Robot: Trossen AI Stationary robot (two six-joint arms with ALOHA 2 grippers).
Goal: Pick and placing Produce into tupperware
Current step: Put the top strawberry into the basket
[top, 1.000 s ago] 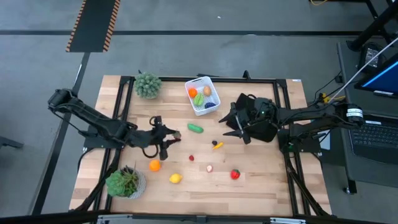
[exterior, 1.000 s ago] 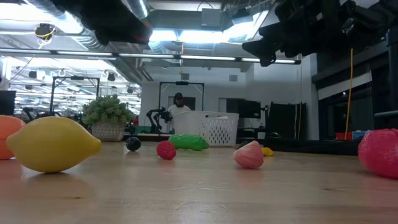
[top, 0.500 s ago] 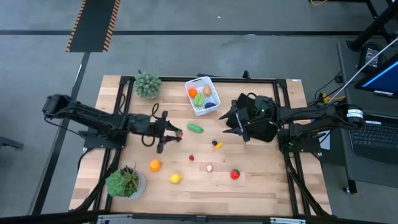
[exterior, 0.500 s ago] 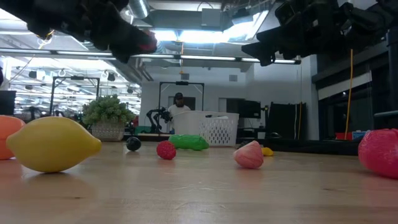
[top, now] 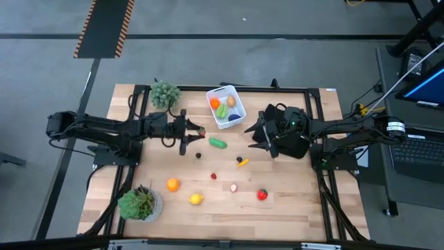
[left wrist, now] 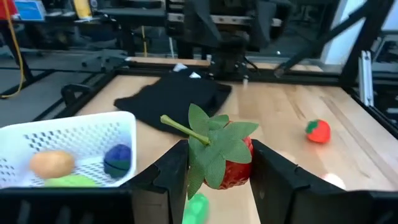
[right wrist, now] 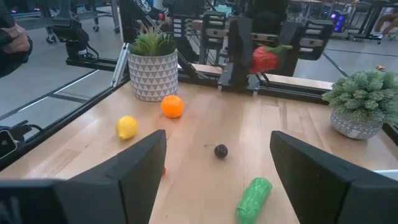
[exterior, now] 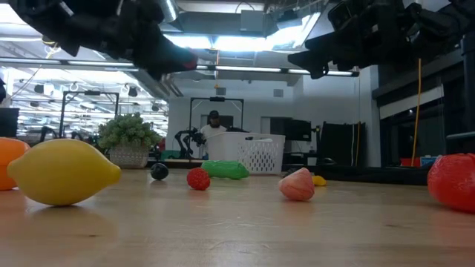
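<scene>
My left gripper hovers over the table just left of the white tupperware, shut on a red fruit with green leaves. The tub holds orange, green, tan and blue produce. On the table lie a green cucumber, a dark berry, a small red piece, a pink piece, a strawberry, an orange and a lemon. My right gripper hangs open, clear of the table, right of the cucumber. My left gripper pinches the red body of the leafy fruit between its two fingers, one on each side. The fingers lie about level and point toward the table's right. The fruit is lifted clear of the table, its leaves and stem spread on top.
Two potted plants stand at the far left and near left. A black folded cloth lies on the right side, under my right arm. A small yellow and dark piece lies mid-table.
My left gripper has swung from the table's near-left middle toward the far edge and the tupperware, turning until it points to the table's right. It has kept the red leafy fruit shut between its fingers, clear of the table.
</scene>
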